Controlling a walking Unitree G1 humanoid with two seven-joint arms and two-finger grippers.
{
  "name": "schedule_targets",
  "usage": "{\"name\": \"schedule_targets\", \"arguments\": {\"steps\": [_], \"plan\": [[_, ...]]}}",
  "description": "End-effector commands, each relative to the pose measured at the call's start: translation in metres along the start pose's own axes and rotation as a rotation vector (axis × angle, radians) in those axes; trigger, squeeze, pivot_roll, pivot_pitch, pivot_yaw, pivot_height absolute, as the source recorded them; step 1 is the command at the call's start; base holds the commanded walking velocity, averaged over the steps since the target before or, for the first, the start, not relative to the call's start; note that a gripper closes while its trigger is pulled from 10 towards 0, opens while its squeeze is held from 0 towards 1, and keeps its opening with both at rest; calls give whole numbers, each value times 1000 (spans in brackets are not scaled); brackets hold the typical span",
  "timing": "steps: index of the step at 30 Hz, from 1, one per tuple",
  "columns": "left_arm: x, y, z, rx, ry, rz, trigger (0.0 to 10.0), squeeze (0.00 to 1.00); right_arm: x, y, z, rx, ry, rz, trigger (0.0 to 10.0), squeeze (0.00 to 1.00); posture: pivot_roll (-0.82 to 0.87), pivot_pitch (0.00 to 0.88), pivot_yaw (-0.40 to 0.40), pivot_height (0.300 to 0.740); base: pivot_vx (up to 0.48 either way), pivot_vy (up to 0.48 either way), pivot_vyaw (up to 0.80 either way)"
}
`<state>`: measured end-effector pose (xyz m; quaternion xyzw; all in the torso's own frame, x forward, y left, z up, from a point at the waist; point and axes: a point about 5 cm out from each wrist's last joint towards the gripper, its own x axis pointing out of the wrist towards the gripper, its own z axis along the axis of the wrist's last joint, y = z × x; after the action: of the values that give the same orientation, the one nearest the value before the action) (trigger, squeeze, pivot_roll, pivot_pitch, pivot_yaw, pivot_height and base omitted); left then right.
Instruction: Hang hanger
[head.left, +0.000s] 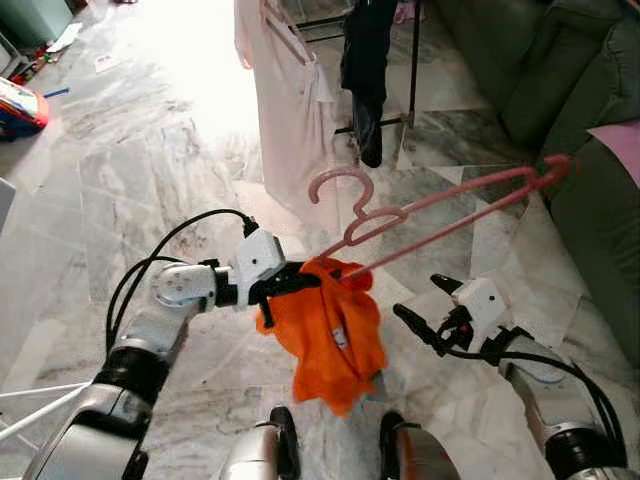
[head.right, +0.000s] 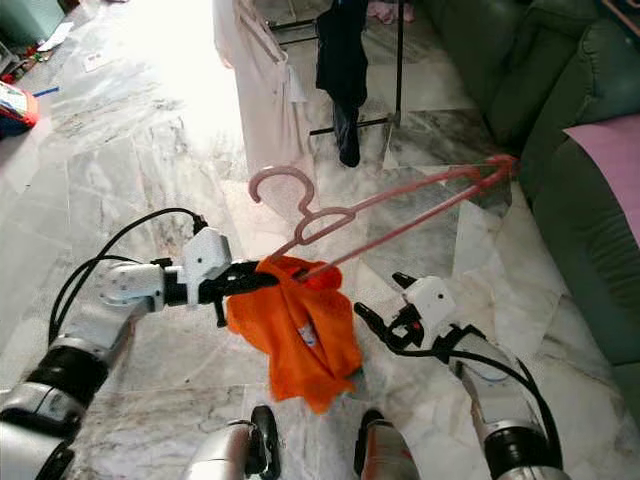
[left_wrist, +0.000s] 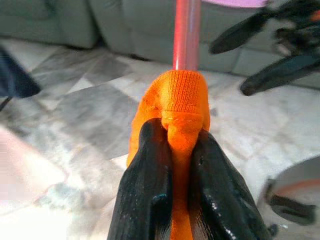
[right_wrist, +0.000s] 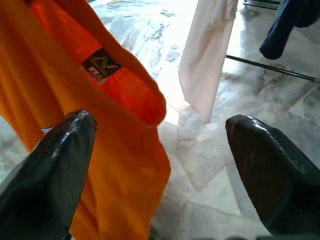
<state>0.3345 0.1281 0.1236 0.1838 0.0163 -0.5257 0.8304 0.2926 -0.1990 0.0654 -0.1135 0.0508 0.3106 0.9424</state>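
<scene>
Pale pink garment (head.left: 285, 95) and dark clothing (head.left: 366, 60) on a rack, green sofa (head.left: 580, 120) alongside

The orange knitted garment (head.left: 330, 325) covers the near end of the pink plastic hanger (head.left: 440, 215), so its lower bar end is hidden. At the top of the frame, the pale pink hanging dress (head.left: 290, 110) and dark hanging clothes (head.left: 365, 60) are cut off. The small label (head.left: 340, 337) is unreadable.
</scene>
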Motion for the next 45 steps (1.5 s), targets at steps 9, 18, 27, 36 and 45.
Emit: {"name": "schedule_targets", "arguments": {"steps": [9, 18, 27, 36, 45], "plan": [[8, -4, -14, 40, 57, 29, 0, 0, -3, 7, -6, 5, 39, -5, 10000, 1000, -114, 208, 82, 740, 0, 0, 0], [14, 23, 46, 122, -134, -65, 0, 0, -11, 4, 1, 12, 19, 32, 10000, 1000, -97, 216, 79, 740, 0, 0, 0], [0, 37, 85, 159, -223, -185, 0, 0, -28, -7, 4, -19, 61, 123, 10000, 0, -64, 253, 98, 740, 0, 0, 0], [-16, 33, 96, 141, -214, -336, 0, 0, -41, -39, 27, -102, 97, 167, 10000, 0, -46, 281, 102, 740, 0, 0, 0], [-19, 18, 123, 148, -289, -447, 0, 0, -31, -51, 36, -168, 133, 218, 10000, 0, -33, 285, 104, 740, 0, 0, 0]]}}
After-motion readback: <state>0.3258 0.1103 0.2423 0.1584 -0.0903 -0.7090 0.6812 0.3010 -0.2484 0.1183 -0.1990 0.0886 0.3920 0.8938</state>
